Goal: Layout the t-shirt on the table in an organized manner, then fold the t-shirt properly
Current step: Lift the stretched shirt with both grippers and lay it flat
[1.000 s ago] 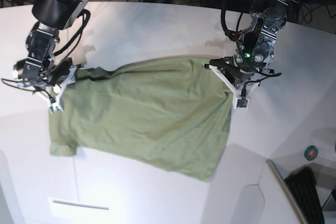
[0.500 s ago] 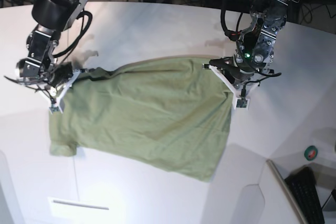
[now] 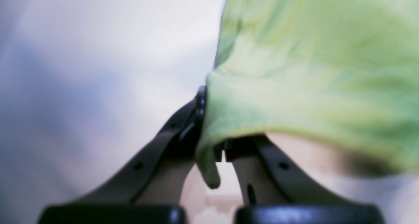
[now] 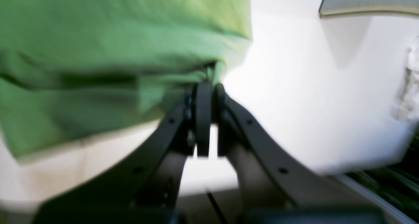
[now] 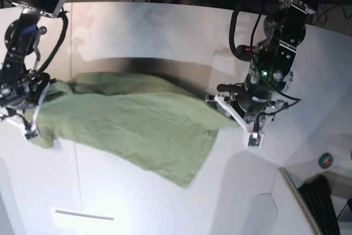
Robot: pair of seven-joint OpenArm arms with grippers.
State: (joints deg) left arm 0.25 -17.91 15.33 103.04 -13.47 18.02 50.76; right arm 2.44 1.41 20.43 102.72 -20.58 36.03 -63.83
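Both hands pinch the t-shirt over the white worktop. The left hand grips its 3 o'clock edge; the right hand grips its 9 o'clock edge.

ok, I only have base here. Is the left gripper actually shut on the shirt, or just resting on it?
Observer: Shut on it. The left wrist view shows the left gripper clamped on a folded edge of the shirt, with a small tab of cloth poking out below the tips.
Operator: And the right one?
Observer: The right wrist view shows the right gripper shut too, pinching the shirt's edge right at its tips.
Operator: Any cloth bunched deeper in there?
Observer: No. Behind the tips the gap is bare, and the white table shows through it.
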